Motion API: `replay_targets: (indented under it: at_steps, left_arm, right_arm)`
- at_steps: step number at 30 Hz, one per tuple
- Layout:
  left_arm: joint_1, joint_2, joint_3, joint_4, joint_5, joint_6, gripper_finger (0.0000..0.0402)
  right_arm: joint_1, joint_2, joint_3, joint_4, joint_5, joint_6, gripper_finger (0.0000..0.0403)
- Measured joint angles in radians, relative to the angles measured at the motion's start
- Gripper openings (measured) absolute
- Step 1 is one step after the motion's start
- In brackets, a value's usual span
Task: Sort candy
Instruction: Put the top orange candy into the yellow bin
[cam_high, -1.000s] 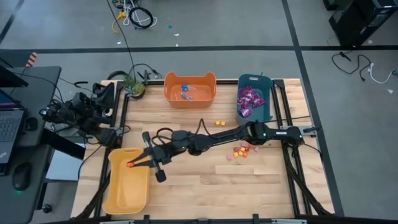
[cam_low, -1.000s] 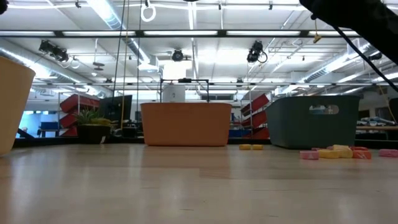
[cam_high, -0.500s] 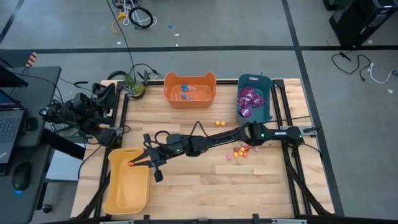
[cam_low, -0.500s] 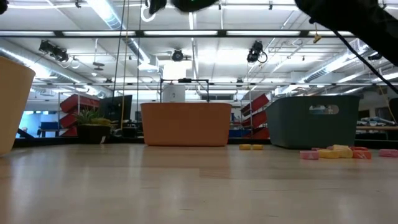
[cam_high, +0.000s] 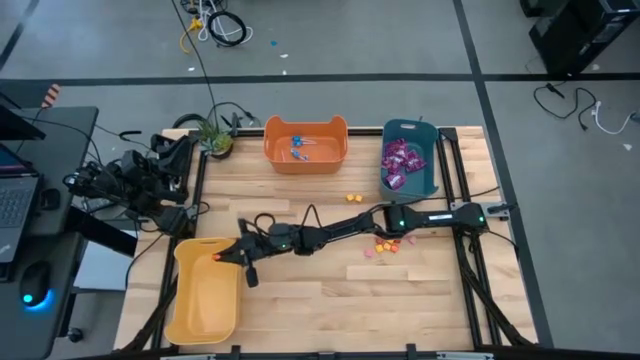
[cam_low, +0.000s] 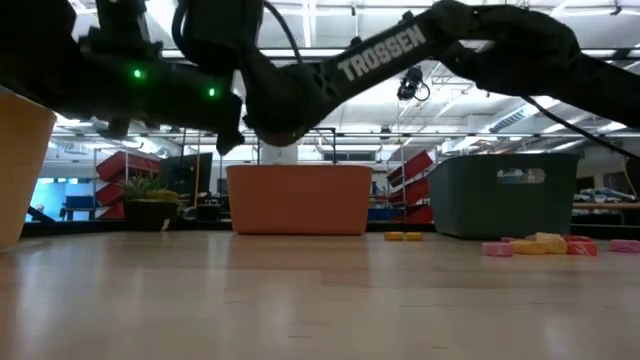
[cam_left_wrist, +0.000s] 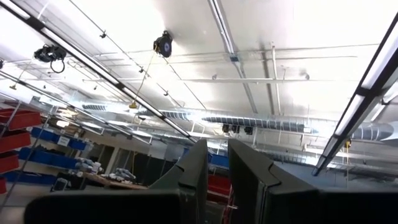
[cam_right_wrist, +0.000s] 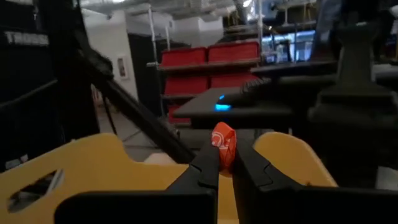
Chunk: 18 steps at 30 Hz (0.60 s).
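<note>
A small orange-wrapped sweet (cam_right_wrist: 222, 144) is held pinched between the fingers of the right gripper (cam_high: 222, 257), which is stretched far across the wooden table (cam_high: 320, 300) to above the yellow plastic bin (cam_high: 204, 305). The delivery step appears to be in hand: the piece is carried over the bin's hollow but is not yet dropped. The next move is judged to call for only a parting of the fingers, so that the sweet falls inside and not onto the rim.

The left gripper (cam_left_wrist: 214, 180) is parked off the table's left side, pointed up at the ceiling, with its fingers set a narrow gap apart and nothing seen between them.

A loose cluster of small orange, red and pink pieces (cam_high: 386, 243) is left on the table near the right arm's base, with two yellow-orange pieces (cam_high: 352, 198) lying apart nearer the far bins. Blue-wrapped lollipops (cam_high: 299, 146) are seen in the orange plastic bin (cam_high: 305, 160), and shiny purple packets (cam_high: 400, 161) in the teal plastic bin (cam_high: 428, 178). Nothing is seen to block the drop.
</note>
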Motion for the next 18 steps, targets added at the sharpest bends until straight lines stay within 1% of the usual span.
replay_targets:
  at_steps: [4,10,14,18]
  left_arm:
    - [0.0,0.0,0.0,-0.008,-0.001,0.0,0.0067]
    - [0.0,0.0,0.0,-0.024,-0.001,0.0,0.0067]
    - [0.0,0.0,0.0,-0.03,-0.001,0.0,0.0067]
    - [0.0,0.0,0.0,-0.03,-0.001,0.0,0.0067]
  right_arm:
    - [-0.006,0.001,0.001,-0.011,0.007,0.028,0.0019]
    - [-0.004,0.001,0.001,-0.016,0.023,0.003,0.0022]
    - [-0.004,0.001,0.001,-0.017,0.024,0.0,0.0037]
    - [-0.003,0.001,0.001,-0.017,0.038,-0.003,0.0063]
